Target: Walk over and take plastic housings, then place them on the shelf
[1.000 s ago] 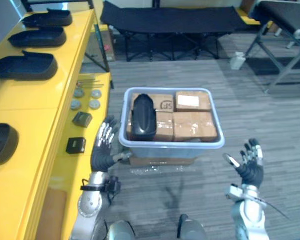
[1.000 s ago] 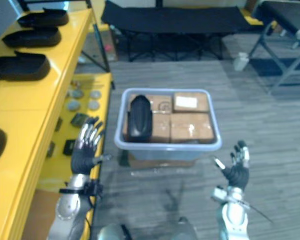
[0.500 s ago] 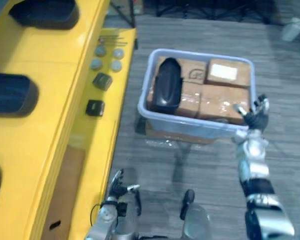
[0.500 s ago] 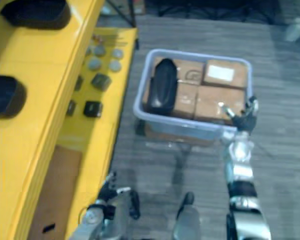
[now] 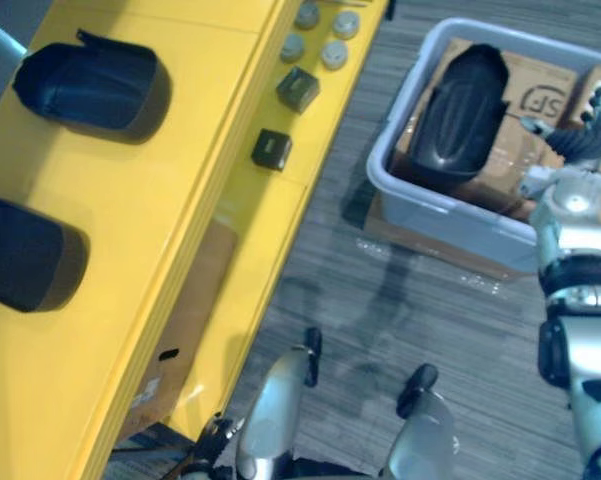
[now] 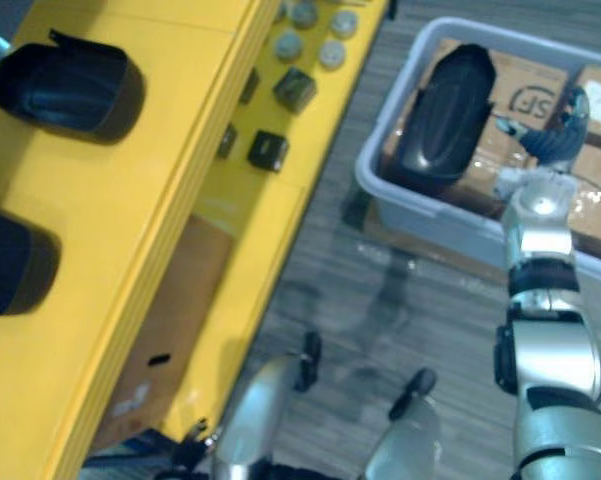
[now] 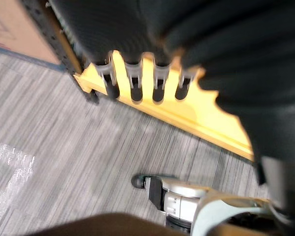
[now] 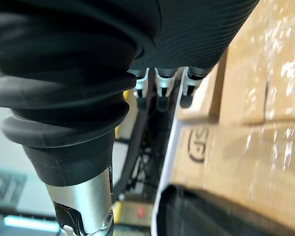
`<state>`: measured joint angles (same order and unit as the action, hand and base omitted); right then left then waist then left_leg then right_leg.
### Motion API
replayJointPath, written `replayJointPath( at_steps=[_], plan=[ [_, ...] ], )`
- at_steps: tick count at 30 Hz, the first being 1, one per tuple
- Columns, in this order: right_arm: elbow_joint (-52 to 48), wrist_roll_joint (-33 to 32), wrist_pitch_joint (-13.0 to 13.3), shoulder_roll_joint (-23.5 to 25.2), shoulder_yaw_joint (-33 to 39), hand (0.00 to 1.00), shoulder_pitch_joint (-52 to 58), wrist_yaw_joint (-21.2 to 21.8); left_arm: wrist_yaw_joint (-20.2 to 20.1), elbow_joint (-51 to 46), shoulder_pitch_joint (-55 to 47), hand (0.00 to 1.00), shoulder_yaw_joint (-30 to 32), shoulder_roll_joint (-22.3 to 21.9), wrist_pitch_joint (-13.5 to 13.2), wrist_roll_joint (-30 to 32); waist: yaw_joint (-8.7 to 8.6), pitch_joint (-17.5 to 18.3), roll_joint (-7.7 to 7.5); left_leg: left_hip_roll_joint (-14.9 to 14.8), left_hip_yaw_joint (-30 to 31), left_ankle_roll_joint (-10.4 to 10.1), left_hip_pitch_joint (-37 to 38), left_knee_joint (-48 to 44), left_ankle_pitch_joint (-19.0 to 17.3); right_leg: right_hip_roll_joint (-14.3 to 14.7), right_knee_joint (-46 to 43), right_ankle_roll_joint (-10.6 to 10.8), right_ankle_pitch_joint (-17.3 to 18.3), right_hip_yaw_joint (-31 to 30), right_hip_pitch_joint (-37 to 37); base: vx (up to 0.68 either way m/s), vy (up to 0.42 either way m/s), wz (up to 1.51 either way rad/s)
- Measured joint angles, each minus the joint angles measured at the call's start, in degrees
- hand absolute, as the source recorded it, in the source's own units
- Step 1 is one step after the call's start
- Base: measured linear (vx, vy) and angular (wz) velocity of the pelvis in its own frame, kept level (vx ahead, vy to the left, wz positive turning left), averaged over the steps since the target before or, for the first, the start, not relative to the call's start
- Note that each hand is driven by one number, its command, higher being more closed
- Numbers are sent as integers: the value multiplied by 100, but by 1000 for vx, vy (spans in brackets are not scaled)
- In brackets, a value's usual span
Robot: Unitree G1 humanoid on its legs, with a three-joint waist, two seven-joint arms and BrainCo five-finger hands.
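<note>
A black plastic housing (image 5: pixel 463 112) lies in a grey bin (image 5: pixel 395 125) on top of taped cardboard boxes (image 5: pixel 540 95). My right hand (image 5: pixel 580 125) hovers over the boxes just to the right of that housing, fingers spread, open and holding nothing. In the right wrist view the fingers (image 8: pixel 162 86) point past the bin rim (image 8: pixel 167 147), with the housing (image 8: pixel 211 216) close by. Two more black housings (image 5: pixel 90 85) (image 5: pixel 20 250) sit on the yellow shelf (image 5: pixel 180 190) at the left. My left hand (image 7: pixel 132 81) hangs low beside the shelf's edge, fingers relaxed and empty.
On the shelf's lower yellow level lie round grey pieces (image 5: pixel 325 35) and four small dark blocks (image 5: pixel 300 88) (image 5: pixel 270 150). A brown cardboard box (image 5: pixel 185 330) stands under the shelf. Grey plank floor (image 5: pixel 430 320) runs between the shelf and the bin.
The camera has swung down and closer to the shelf and bin. My right hand has gone from beside the bin to over its boxes. My left arm has dropped low.
</note>
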<state>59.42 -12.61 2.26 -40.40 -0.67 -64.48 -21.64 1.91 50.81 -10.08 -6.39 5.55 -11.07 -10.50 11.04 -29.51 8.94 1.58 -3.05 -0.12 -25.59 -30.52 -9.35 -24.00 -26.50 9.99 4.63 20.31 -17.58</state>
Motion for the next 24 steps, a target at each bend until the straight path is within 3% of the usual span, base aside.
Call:
replayJointPath(
  at_steps=[3, 9, 15, 20, 24],
  plan=[
    [213, 1, -175, -188, 10, 0, -180, -258, -98, 6, 50, 0, -117, -5, -5, -111, 99, -35, 82, 16, 46, 4, -63, -12, 24, -7, -48, -5, 3, 27, -27, -13, -6, 8],
    [598, 59, -623, -353, 11, 0, -345, -509, -298, 220, 119, 0, -205, -57, -44, -558, 104, 16, 192, 100, 124, 17, -177, 3, 59, -101, -124, 7, 69, 123, -93, -11, 1, 11],
    [1076, 151, -1146, -567, 33, 0, -432, -1093, -335, 355, 197, 0, -346, -125, -107, -765, 328, 109, 331, 102, 155, 13, -353, 6, 113, -94, -119, 6, 67, 159, -254, -1, 1, 4],
    [1102, 229, -1242, -696, -182, 0, -433, -884, -365, 525, 311, 0, -575, -179, -108, -975, 428, 282, 576, 103, 180, 11, -443, 8, 110, -86, -94, -20, 81, 189, -305, -1, 1, 1],
    [1114, 315, -1244, -836, -462, 0, -435, -428, -474, 672, 408, 0, -618, -217, -98, -980, 498, 372, 699, 94, 197, 12, -597, -6, 112, -80, -112, -30, 87, 196, -464, -1, 0, 1]
  ],
)
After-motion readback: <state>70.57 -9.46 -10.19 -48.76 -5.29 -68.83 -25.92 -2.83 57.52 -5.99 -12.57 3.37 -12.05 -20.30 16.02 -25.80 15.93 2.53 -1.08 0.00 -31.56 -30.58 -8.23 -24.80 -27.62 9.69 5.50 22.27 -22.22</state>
